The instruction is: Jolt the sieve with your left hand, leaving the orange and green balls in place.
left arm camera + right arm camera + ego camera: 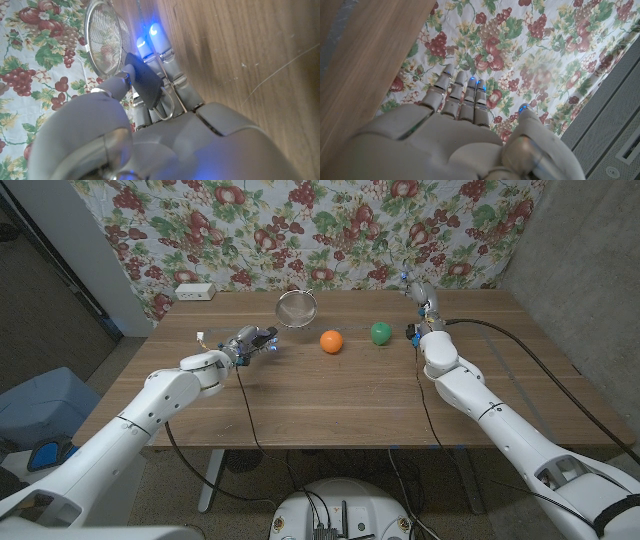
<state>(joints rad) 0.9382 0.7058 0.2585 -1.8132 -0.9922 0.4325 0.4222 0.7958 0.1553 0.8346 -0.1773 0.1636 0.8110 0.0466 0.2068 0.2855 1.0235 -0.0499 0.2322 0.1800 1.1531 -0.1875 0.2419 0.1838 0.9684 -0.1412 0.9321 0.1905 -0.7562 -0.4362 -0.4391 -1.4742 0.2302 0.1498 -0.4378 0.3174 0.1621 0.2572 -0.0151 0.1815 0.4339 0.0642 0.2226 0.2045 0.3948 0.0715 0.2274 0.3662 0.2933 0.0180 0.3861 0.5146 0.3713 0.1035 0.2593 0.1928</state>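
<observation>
Wooden table (330, 395) carries the two balls in the head view. The sieve (297, 308) is at the far middle, its round mesh raised and its dark handle reaching toward the left hand (250, 340), which grips that handle. The orange ball (331, 341) lies just beside the sieve on the right side, and the green ball (381, 333) is a little further right. The right hand (421, 293) stands at the far right part of the table, near the green ball but apart from it, and it holds nothing.

From the left wrist view, the left hand (150, 85) closes around the black handle (144, 85), with the thumb on one side and the fingers (155, 42) on the other. The sieve (105, 37) is held in the air against the flowered cloth (30, 55).

From the right wrist view, the right hand (465, 100) has its fingers straight and together, empty, before the cloth.

I think the shake should be short and stay on the left side, because the orange ball is close; a wide swing to the right may knock it.
</observation>
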